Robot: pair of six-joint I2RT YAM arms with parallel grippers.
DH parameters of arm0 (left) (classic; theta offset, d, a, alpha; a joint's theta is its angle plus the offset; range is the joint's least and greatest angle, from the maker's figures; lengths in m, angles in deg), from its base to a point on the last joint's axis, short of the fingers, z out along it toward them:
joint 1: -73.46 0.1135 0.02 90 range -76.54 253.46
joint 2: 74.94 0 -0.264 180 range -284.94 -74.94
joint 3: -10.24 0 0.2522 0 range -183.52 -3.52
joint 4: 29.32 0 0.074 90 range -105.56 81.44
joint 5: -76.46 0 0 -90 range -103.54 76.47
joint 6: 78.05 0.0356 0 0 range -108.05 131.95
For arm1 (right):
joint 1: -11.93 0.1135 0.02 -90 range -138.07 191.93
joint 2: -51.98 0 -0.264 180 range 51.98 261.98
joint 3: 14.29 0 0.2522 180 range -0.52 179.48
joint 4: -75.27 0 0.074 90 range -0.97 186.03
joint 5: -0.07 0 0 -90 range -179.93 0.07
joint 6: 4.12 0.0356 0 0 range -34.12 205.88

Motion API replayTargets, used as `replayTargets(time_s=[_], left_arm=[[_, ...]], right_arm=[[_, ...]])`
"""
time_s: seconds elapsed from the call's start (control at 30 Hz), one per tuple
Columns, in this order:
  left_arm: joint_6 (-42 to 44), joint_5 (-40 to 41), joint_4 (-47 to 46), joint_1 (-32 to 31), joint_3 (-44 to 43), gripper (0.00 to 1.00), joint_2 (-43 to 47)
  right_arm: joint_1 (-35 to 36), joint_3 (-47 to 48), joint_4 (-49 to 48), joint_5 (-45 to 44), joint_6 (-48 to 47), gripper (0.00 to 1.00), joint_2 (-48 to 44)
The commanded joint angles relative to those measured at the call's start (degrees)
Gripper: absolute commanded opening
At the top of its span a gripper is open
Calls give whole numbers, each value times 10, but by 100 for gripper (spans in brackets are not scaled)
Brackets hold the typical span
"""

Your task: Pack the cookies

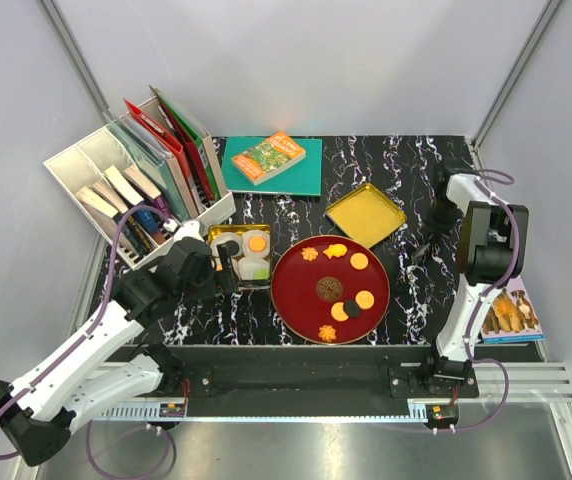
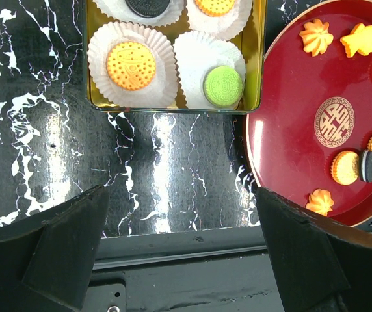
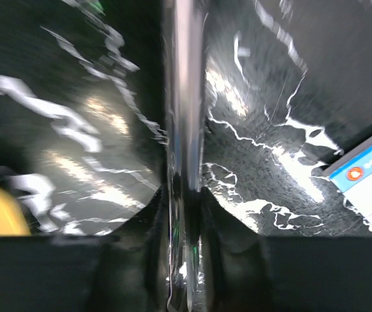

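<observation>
The cookies (image 2: 345,168) are small coin-like biscuits in orange, yellow, green and dark brown. Most lie loose on the big round red plate (image 2: 283,136), which sits mid-way along the black marble-patterned bench (image 2: 43,130), close to its near edge. At least four more sit in white pleated paper cups (image 2: 98,62) inside the rectangular gold tin (image 2: 256,65), just left of the plate.

They look very light, stiff and brittle. A hard squeeze would likely crack or crumble one, and the sandwich types could shear apart at the filling. The flat discs lie low on a glossy plate, so they will probably slide away from a finger that touches on one side only. The best hold is across the rim, with both fingers meeting opposite edges together and only light pressure. The orange flower shapes are ridged and thicker, so I would take them across the body rather than by a petal tip. One dark disc (image 2: 367,165) seems to stand on edge against a round sandwich biscuit, which makes its faces an easy place to pinch.

The left tool (image 2: 181,201) is spread wide and carries nothing. It hangs over bare bench on the near side of the tin, beside the plate's left rim. The right tool (image 3: 185,221) is near the bench's right edge and is closed narrow on a thin silvery metal piece (image 3: 185,97). I cannot tell what that piece is.
</observation>
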Motion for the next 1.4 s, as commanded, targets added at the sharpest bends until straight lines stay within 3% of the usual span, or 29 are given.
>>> replayTargets(time_s=[0.0, 0.23, 0.6, 0.83, 1.3, 1.37], left_arm=[[13, -6, -19, -2, 0, 99, -5], [13, -7, -22, -2, -1, 99, -9], [8, -7, -29, -2, -3, 99, -28], [6, -13, -34, -2, -8, 99, -40], [-10, 1, -9, -2, -10, 99, -28], [-13, 3, -6, -2, -12, 99, -28]], right_arm=[[-2, -31, 12, 24, 1, 38, 10], [-1, -38, -2, 32, 21, 65, -53], [55, -31, -12, 68, 42, 73, -149], [93, -2, -13, 109, 14, 69, -97], [94, 18, -47, 123, 18, 60, -7], [94, 19, -54, 124, 21, 55, 3]])
